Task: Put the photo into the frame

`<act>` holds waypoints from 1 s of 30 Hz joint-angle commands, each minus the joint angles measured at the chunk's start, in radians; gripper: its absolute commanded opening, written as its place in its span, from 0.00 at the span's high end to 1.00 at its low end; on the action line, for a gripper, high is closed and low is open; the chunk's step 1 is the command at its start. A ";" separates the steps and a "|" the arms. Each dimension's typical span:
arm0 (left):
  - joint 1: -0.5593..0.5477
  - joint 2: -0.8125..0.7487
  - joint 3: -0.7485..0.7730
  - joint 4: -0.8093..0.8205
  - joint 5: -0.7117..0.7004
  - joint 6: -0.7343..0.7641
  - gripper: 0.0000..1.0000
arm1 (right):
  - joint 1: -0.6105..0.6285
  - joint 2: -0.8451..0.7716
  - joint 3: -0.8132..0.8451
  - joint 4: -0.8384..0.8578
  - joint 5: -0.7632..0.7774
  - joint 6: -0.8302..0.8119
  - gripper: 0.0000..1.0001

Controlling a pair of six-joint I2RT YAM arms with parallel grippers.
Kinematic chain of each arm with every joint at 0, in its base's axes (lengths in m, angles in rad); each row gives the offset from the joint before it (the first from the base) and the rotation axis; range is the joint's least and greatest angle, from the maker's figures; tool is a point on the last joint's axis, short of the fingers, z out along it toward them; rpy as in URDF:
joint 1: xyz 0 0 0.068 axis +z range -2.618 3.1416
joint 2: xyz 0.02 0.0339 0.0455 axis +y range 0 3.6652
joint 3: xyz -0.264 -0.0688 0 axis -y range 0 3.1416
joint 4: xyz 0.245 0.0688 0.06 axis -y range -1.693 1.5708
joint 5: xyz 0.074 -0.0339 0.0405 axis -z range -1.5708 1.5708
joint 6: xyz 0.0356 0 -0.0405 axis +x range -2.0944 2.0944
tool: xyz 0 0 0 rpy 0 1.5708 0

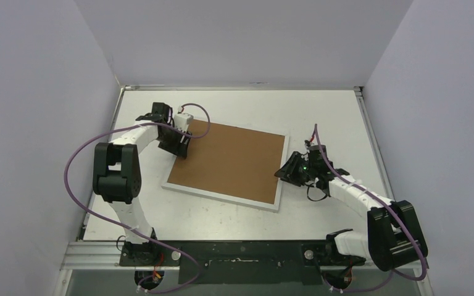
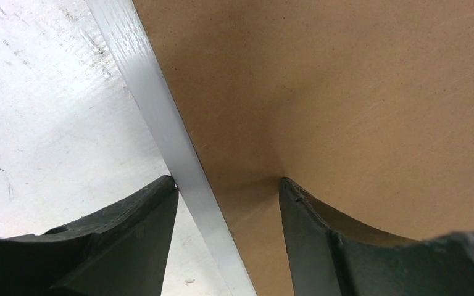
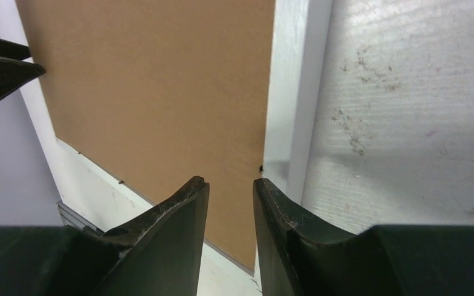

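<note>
The white frame [image 1: 222,198] lies flat mid-table, a brown backing board [image 1: 228,160] filling it. The photo is hidden. My left gripper [image 1: 182,145] is at the frame's left edge. In the left wrist view it [image 2: 228,182] stands open astride the white rail [image 2: 160,111]: one fingertip touches the rail's outer side, the other rests over the board [image 2: 358,92]. My right gripper [image 1: 286,172] is at the frame's right edge. In the right wrist view it [image 3: 229,182] is narrowly open over the board [image 3: 160,80], beside the right rail [image 3: 293,92], with nothing held.
The white table [image 1: 321,111] is walled at the back and both sides by pale panels. Purple cables loop off both arms. The left arm's finger [image 3: 0,68] shows at the far side of the frame in the right wrist view.
</note>
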 commanded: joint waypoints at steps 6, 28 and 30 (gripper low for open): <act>-0.003 0.007 -0.021 0.046 -0.002 0.006 0.43 | 0.003 0.032 -0.034 0.025 -0.003 -0.007 0.66; -0.006 0.007 -0.021 0.042 0.008 0.010 0.50 | 0.014 0.080 -0.040 0.051 -0.017 0.011 0.68; -0.006 0.008 -0.019 0.042 0.011 0.008 0.50 | 0.015 0.084 -0.039 0.049 -0.019 0.011 0.68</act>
